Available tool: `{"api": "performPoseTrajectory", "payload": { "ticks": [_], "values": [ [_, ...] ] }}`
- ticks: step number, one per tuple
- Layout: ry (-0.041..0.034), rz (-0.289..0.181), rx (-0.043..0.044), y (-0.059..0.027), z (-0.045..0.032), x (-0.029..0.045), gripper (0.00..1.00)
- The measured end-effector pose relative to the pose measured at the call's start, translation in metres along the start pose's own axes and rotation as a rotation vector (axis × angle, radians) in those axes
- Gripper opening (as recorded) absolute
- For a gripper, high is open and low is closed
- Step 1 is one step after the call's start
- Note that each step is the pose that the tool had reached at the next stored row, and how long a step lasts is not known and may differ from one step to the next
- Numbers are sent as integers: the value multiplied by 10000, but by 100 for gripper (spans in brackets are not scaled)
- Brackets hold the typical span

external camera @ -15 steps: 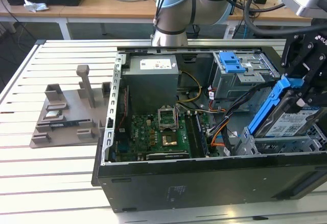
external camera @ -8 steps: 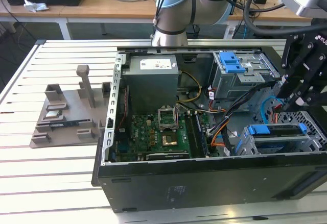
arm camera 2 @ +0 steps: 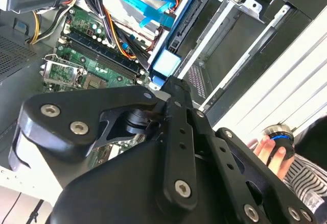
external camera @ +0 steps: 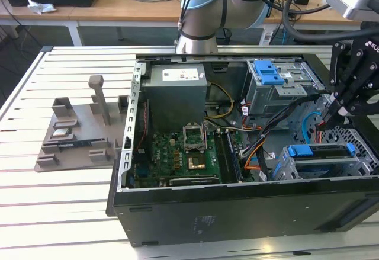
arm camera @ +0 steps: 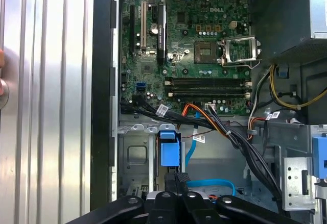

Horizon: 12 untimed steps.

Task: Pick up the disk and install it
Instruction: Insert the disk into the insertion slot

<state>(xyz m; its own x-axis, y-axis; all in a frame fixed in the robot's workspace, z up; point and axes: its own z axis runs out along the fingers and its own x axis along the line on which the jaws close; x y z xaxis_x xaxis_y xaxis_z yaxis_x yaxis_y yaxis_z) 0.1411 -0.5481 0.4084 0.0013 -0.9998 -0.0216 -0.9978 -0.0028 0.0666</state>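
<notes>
The disk stands on edge in the lower drive cage at the front corner of the open computer case, on the exterior view's right. Its blue rails run along both edges. In the second wrist view the disk is a dark slab with a blue rail, and the rail's end tab points toward me. My gripper hangs just above that corner. Its fingers look shut together with nothing between them. The gripper sits above the blue tab; it does not touch the tab.
A grey plastic stand with upright posts stands on the table at the exterior view's left. In the case are a motherboard, a power supply, cable bundles and an upper cage with a blue latch. A person's hand holds a device outside the case.
</notes>
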Motion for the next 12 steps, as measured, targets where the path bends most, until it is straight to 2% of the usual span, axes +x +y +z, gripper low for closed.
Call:
{"api": "performPoseTrajectory", "payload": {
  "ticks": [6, 12],
  "values": [
    [-2, 1, 0, -13, 3, -1, 11],
    [10, 2, -7, -198, 12, -48, 11]
  ]
}}
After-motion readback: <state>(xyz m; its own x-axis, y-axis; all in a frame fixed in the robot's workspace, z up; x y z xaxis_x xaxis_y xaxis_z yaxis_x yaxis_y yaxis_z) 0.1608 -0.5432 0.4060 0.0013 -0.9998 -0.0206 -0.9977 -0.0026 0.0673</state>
